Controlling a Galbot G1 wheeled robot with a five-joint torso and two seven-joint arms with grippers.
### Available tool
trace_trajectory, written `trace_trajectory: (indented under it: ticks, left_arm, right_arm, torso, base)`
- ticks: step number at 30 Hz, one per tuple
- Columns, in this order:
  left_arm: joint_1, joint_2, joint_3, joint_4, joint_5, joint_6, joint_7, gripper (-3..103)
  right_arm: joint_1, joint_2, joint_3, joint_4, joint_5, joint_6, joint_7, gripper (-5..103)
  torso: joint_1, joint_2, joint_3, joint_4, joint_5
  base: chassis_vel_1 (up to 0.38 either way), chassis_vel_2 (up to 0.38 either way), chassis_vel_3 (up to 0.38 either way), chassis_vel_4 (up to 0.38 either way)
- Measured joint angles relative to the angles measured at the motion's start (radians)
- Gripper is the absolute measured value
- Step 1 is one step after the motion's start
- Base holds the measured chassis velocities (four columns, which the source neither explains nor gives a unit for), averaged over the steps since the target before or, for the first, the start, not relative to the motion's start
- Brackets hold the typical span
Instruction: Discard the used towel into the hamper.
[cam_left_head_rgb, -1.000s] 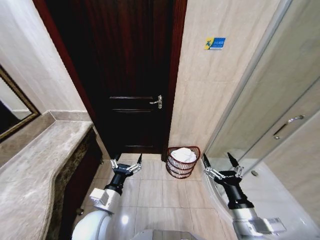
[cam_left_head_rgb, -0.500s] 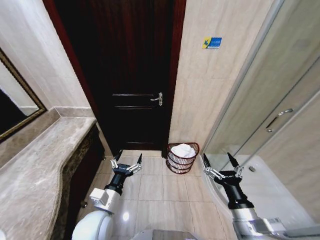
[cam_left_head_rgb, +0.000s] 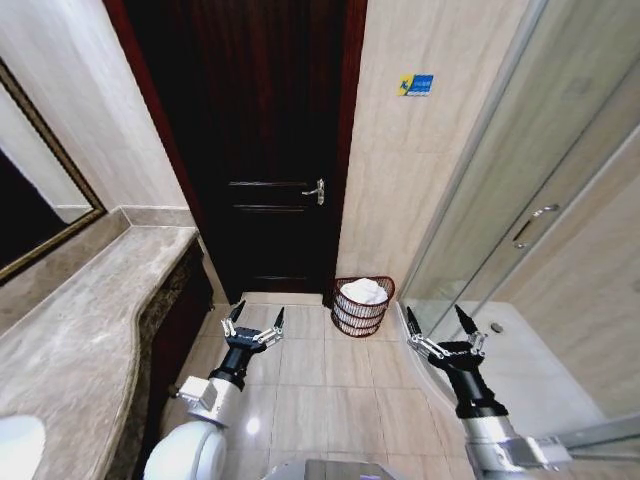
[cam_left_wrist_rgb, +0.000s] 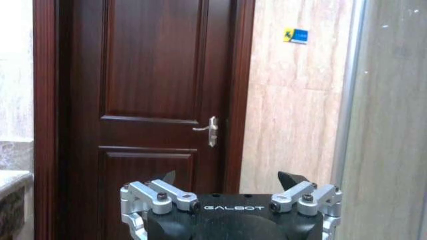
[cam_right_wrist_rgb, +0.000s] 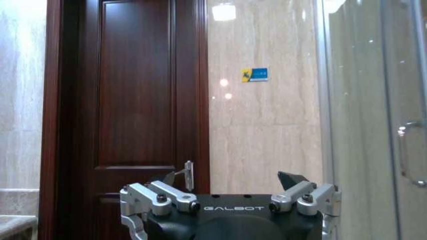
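Observation:
The hamper (cam_left_head_rgb: 361, 312), a small round red-brown basket of thin bars, stands on the tiled floor against the wall just right of the dark door. A white towel (cam_left_head_rgb: 363, 291) lies bunched inside it, reaching the rim. My left gripper (cam_left_head_rgb: 252, 321) hangs open over the floor, left of the hamper and nearer me. To the hamper's right my right gripper (cam_left_head_rgb: 440, 323) is held open, also nearer me. Both hold nothing. In the wrist views the left gripper (cam_left_wrist_rgb: 230, 181) and the right gripper (cam_right_wrist_rgb: 230, 180) point at the door with their fingers apart.
A dark wooden door (cam_left_head_rgb: 260, 140) with a metal handle (cam_left_head_rgb: 316, 190) is straight ahead. A marble counter (cam_left_head_rgb: 80, 340) runs along the left under a framed mirror (cam_left_head_rgb: 35, 190). A glass shower enclosure (cam_left_head_rgb: 540, 230) fills the right side. Open tiled floor (cam_left_head_rgb: 320, 400) lies between.
The whole head view has shifted: the hamper, door and counter now sit farther off and smaller, so the camera has moved back. Both grippers keep their pose, open.

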Motion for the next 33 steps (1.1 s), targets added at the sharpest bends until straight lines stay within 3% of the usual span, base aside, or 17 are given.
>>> trace_trajectory:
  ticks: [33]
  left_arm:
    - [0.0, 0.0, 0.0, 0.0, 0.0, 0.0, 0.0, 100]
  right_arm:
    - [0.0, 0.0, 0.0, 0.0, 0.0, 0.0, 0.0, 100]
  torso:
    - [0.0, 0.0, 0.0, 0.0, 0.0001]
  base:
    - [0.105, -0.123, -0.102, 0.116]
